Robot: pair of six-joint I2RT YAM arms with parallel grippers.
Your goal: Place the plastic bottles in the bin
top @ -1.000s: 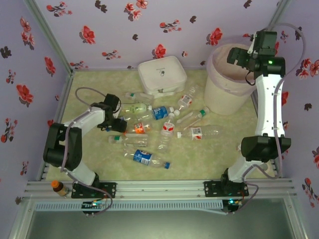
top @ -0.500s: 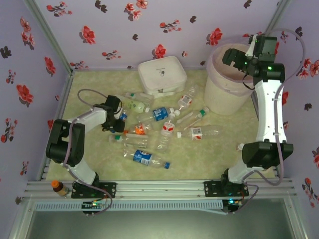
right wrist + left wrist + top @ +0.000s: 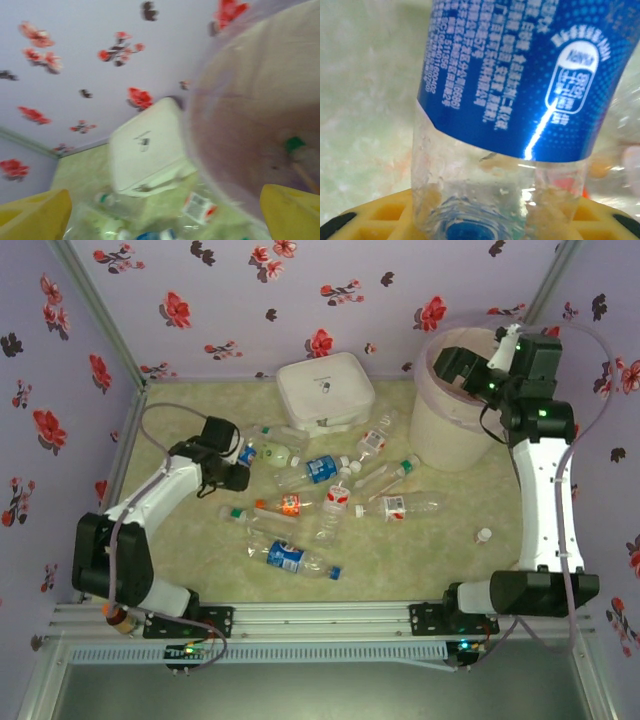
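Plastic bottles [image 3: 290,558] across the table [image 3: 420,560], bin [image 3: 440,435] far right under right gripper [image 3: 452,365].

bottles [image 3: 338,502] left of bin [image 3: 445,440], box [image 3: 325,390] behind

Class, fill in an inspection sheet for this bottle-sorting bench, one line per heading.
Surface: green marbled table, no spills seen.
Job's things: roughly ten plastic bottles loose mid-table; bin far right, a green-capped bottle inside.
Clutter: white box, amber bottle by the left base, loose cap.
Grippers: left gripper shut on blue-labelled bottle; right gripper open, empty, over the bin.
Cables: left cable loop and right cable loop, clear of the bottles.
Surroundings: floral walls; metal rail in front.
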